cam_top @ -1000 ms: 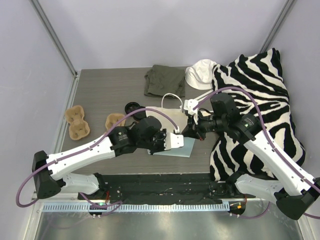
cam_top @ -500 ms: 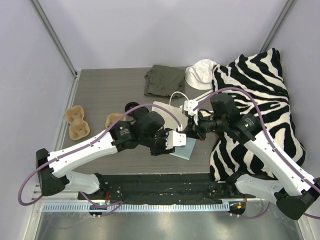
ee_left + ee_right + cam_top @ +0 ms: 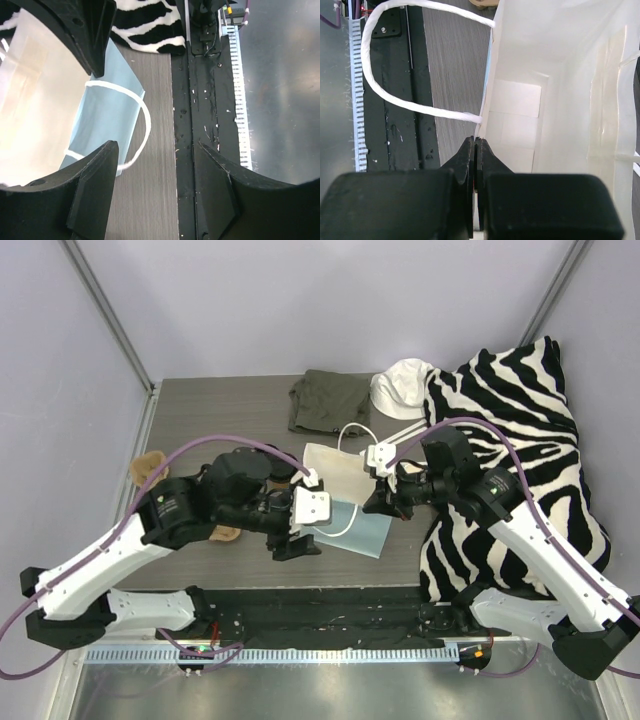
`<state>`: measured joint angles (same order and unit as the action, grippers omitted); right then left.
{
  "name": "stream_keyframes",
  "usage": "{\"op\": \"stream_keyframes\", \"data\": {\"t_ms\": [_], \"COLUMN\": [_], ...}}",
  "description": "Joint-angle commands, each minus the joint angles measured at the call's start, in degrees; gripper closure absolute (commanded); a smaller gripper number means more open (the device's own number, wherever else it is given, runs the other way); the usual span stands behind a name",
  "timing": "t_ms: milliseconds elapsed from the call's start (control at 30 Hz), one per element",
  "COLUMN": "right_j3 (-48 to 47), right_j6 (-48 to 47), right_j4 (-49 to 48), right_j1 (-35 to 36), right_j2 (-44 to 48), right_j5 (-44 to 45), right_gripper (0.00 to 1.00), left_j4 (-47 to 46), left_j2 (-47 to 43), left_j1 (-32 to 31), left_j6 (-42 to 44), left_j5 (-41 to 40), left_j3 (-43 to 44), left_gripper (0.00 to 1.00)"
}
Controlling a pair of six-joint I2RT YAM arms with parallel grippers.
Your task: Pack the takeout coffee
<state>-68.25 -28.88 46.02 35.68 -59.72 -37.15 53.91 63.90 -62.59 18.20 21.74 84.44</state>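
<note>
The blue paper bag [image 3: 362, 528] lies on the table with its white-lined mouth [image 3: 335, 470] facing up. My right gripper [image 3: 376, 496] is shut on the bag's rim [image 3: 485, 107], just under the white cord handle [image 3: 395, 102]. My left gripper [image 3: 305, 525] hangs open just left of the bag with nothing between its fingers [image 3: 95, 190]. In the left wrist view the bag [image 3: 107, 107] and its other handle loop [image 3: 144, 125] lie ahead and to the left of the left gripper [image 3: 157, 195]. The takeout coffee is hidden, probably behind the left arm.
A zebra-striped cloth [image 3: 520, 430] fills the right side. An olive cloth [image 3: 330, 400] and a white cap [image 3: 400, 385] lie at the back. A brown pulp carrier [image 3: 148, 465] shows partly at the left. A black rail [image 3: 330, 610] runs along the near edge.
My left gripper has opened, let go of the bag and drawn back to the left. The bag's mouth now gapes wider. The right gripper has kept its grip on the rim.
</note>
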Motion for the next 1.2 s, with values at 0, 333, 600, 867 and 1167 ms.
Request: {"op": "stream_keyframes", "data": {"t_ms": [0, 333, 600, 867, 1167], "right_j3": [-2.9, -7.5, -12.9, -13.6, -8.1], "right_j6": [-2.6, -4.1, 6.3, 9.3, 5.2], "right_j4": [0.8, 3.9, 0.1, -4.3, -8.7], "right_j1": [0.5, 0.8, 0.7, -1.0, -6.0], "right_j2": [0.7, 0.3, 2.5, 2.2, 0.1], "right_j5": [-0.6, 1.8, 12.1, 21.2, 27.0], "right_gripper": [0.99, 0.30, 0.22, 0.24, 0.23], "left_j4": [1.0, -8.8, -14.4, -18.4, -21.0], "left_j2": [-1.7, 8.8, 17.4, 23.5, 27.6], "left_j1": [2.4, 22.7, 23.6, 24.0, 24.0], "left_j6": [-2.6, -15.0, -14.1, -15.2, -14.7], "left_j5": [-0.8, 6.5, 6.3, 6.2, 9.4], "left_j3": [3.6, 14.1, 16.4, 19.5, 21.9], "left_gripper": [0.33, 0.35, 0.34, 0.36, 0.39]}}
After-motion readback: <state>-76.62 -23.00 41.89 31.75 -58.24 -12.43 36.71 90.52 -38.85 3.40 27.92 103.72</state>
